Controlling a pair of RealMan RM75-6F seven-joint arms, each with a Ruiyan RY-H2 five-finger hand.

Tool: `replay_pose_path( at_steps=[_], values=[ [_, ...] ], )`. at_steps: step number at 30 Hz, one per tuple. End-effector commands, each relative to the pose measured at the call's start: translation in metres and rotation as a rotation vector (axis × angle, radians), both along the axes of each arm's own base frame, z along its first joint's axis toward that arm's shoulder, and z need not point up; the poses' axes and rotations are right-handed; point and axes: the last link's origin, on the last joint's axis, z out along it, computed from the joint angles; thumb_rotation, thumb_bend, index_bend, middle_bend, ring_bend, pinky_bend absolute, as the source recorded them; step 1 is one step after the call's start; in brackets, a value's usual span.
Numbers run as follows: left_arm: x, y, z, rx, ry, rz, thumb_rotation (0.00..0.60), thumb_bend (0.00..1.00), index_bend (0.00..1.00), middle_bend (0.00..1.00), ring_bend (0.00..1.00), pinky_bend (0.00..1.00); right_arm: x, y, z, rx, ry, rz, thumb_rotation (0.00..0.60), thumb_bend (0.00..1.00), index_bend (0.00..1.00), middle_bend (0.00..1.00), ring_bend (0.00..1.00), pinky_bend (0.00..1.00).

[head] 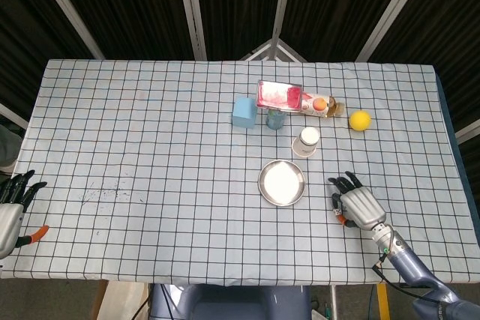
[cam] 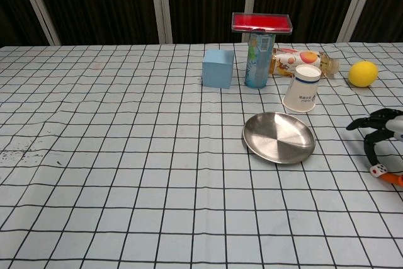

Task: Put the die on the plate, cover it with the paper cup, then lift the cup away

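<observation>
**Observer:** Where was the die when you logged this?

**Operator:** I had it at the right side of the table (cam: 126, 174), well apart from the plate (cam: 279, 137) — a small white die (cam: 378, 170) with dark pips. In the chest view it sat between the tips of my right hand (cam: 383, 131), with an orange piece just beside it. I could not tell whether it rested on the checked cloth or was lifted clear of it.

**Observer:** And the fingers on that hand?

**Operator:** Curved downward around the die, dark fingers (cam: 368, 146) arched over it with a gap showing between them. Whether they actually touched it, I could not tell. From the head view I saw the back of the right hand (head: 359, 205); the die showed beside it.

**Observer:** The left side?

**Operator:** My left hand (head: 10, 211) lay at the table's near left edge, seen only from the head view — fingers extended and slightly apart, nothing in them.

**Observer:** The cup?

**Operator:** The paper cup (cam: 302, 88) stood mouth-down just behind the plate, close to its far rim but not touching it. The plate held nothing.

**Observer:** Anything else noted?

**Operator:** A blue cube (cam: 218, 67), a can (cam: 259, 58) with a red-topped box (cam: 261, 22) balanced on it, a bottle (cam: 302, 60) lying on its side behind the cup, and a yellow ball (cam: 363, 73) further right.
</observation>
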Motion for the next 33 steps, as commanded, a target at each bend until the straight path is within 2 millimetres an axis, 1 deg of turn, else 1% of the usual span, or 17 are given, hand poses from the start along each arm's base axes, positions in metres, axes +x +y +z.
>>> replay_pose_path(
  at_steps=[1,6,10,11,15,19,22,25,33],
  values=[
    [0.0,0.0,0.001,0.003,-0.001,0.0,0.6,0.29,0.17,0.0,0.0,0.02,0.002,0.001,0.004,-0.006,0.007,0.019,0.6,0.46,0.73,0.18,0.15,0.0],
    [0.0,0.0,0.0,-0.001,-0.003,0.003,0.6,0.29,0.17,0.0,0.0,0.02,0.014,0.003,0.017,-0.037,-0.016,0.057,0.6,0.46,0.73,0.18,0.15,0.0],
    [0.0,0.0,0.0,-0.002,-0.005,0.002,0.6,0.29,0.17,0.0,0.0,0.02,0.037,0.004,0.03,-0.074,-0.073,0.094,0.6,0.46,0.73,0.18,0.15,0.0],
    [0.0,0.0,0.0,-0.002,-0.005,0.002,0.6,0.29,0.17,0.0,0.0,0.02,0.045,0.004,0.032,-0.081,-0.091,0.105,0.6,0.46,0.73,0.18,0.15,0.0],
    [0.0,0.0,0.001,-0.005,-0.01,-0.002,0.6,0.29,0.17,0.0,0.0,0.02,0.077,0.001,0.033,-0.089,-0.136,0.133,0.6,0.46,0.72,0.17,0.14,0.0],
    [0.0,-0.001,0.003,-0.003,-0.017,-0.004,0.6,0.29,0.17,0.0,0.0,0.02,0.101,-0.005,0.023,-0.075,-0.16,0.148,0.6,0.46,0.71,0.13,0.12,0.0],
    [-0.001,-0.001,0.006,0.001,-0.024,-0.004,0.6,0.29,0.17,0.0,0.0,0.02,0.113,-0.011,0.012,-0.063,-0.149,0.162,0.6,0.46,0.71,0.12,0.11,0.0],
    [-0.002,-0.001,0.008,0.002,-0.032,-0.002,0.6,0.29,0.17,0.0,0.0,0.02,0.122,-0.022,0.001,-0.078,-0.099,0.196,0.6,0.46,0.71,0.12,0.1,0.0],
    [-0.003,0.001,0.009,-0.003,-0.038,-0.007,0.6,0.29,0.18,0.0,0.0,0.02,0.138,-0.043,-0.031,-0.063,-0.099,0.175,0.6,0.46,0.69,0.11,0.1,0.0]
  ],
)
